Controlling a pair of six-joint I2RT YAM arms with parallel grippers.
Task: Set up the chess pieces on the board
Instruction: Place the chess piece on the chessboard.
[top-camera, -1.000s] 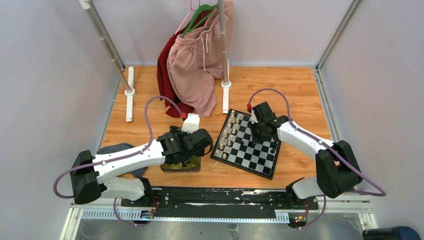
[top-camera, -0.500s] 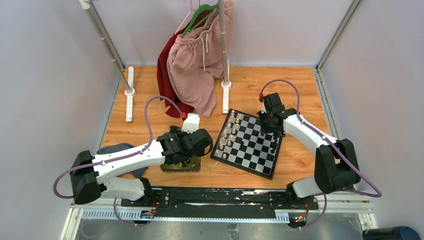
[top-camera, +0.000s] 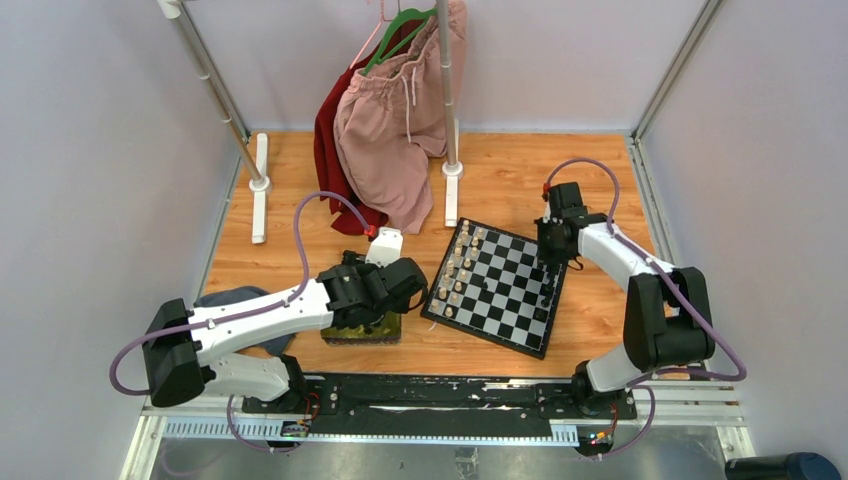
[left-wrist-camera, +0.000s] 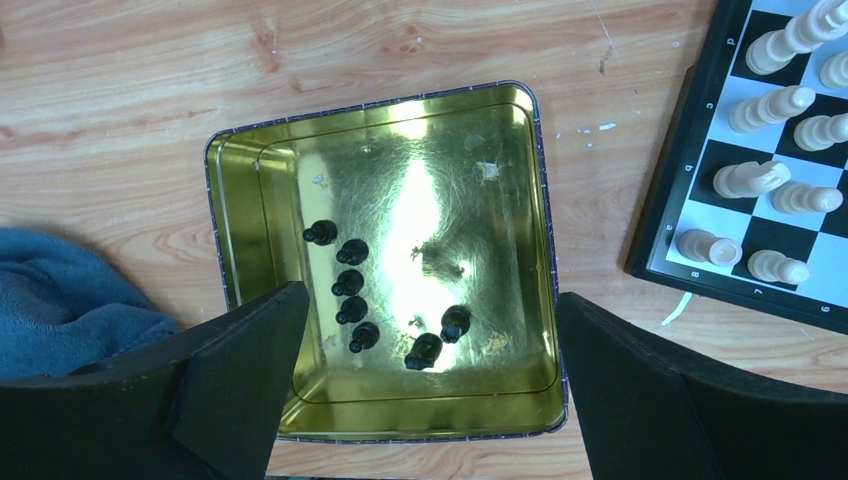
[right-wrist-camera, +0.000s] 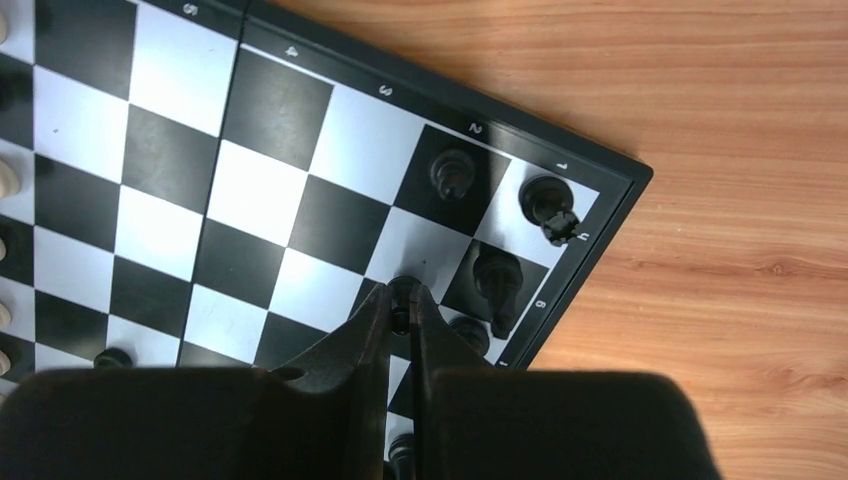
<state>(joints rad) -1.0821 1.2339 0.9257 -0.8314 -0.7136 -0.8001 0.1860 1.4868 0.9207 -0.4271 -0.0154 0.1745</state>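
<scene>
**Tin tray** (left-wrist-camera: 236, 170): shiny yellow-gold, rectangular with rounded corners, flat on the wooden desk (left-wrist-camera: 120, 70).
- Holds seven black chess pieces (left-wrist-camera: 351, 282).
- Five form a loose column left of centre, running from 9 to 7 o'clock.
- Two sit close together near 5 o'clock.
- None touches a wall.

**Left hand** (left-wrist-camera: 430, 305): released, fingers spread wide, hanging over the tray's near half and grasping nothing.

**Chessboard** (top-camera: 505, 290): black and pale grey checks, at the tray's 3 o'clock, just beside it but apart, and set askew on the desk.
- Cream pieces (left-wrist-camera: 770, 180) fill the two rows nearest the tray.

**Right hand** (right-wrist-camera: 403, 302): clenched on one black piece (right-wrist-camera: 403, 290) over the board's opposite side, close to the corner.
- Whether that piece touches its square cannot be told.
- Other black figures (right-wrist-camera: 452, 175) stand on squares at the hand's 1, 2, 3 and 4 o'clock.

**Blue cloth** (left-wrist-camera: 60, 290): crumpled on the desk near the tray's 8 o'clock.

**Garments** (top-camera: 395, 120): pink and dark red, hanging from a rack at the desk's 12 o'clock.
</scene>
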